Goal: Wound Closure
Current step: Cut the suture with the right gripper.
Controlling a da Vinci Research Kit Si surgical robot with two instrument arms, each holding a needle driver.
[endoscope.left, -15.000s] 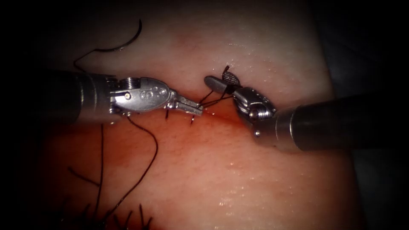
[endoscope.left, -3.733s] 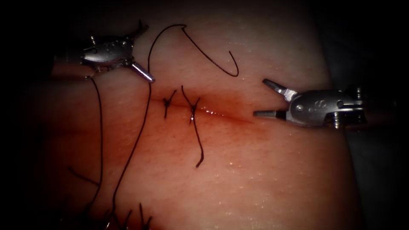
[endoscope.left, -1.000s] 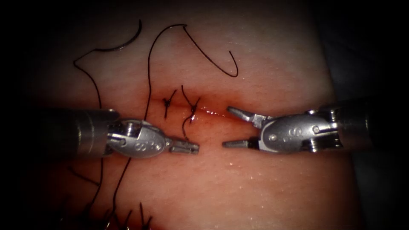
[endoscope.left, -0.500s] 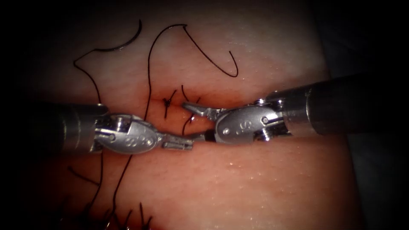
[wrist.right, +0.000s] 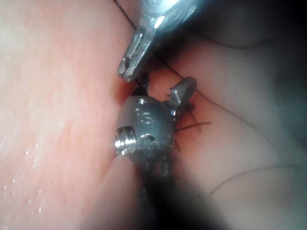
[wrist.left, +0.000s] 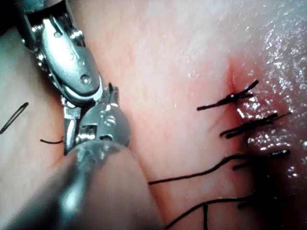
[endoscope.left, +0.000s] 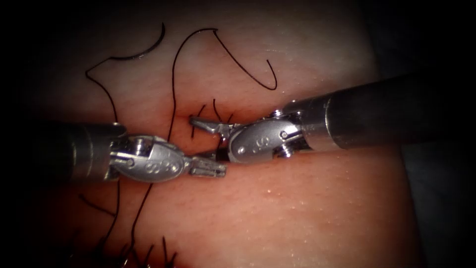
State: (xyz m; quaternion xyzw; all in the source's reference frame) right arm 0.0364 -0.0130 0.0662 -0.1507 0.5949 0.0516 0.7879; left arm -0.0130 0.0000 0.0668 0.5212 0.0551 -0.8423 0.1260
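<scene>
2 tools at the cut: left tool pinches thread tail, right tool spread around it; needle lies free on tissue.

Glossy wet tissue; shiny metal right hand.

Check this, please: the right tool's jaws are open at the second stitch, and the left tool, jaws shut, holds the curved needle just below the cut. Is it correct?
One thing is wrong. The endoscope view shows the needle lying loose on the tissue, far up and left, not in it. The left tool is shut on the thread tail instead. The right tool is open, as stated.
</scene>
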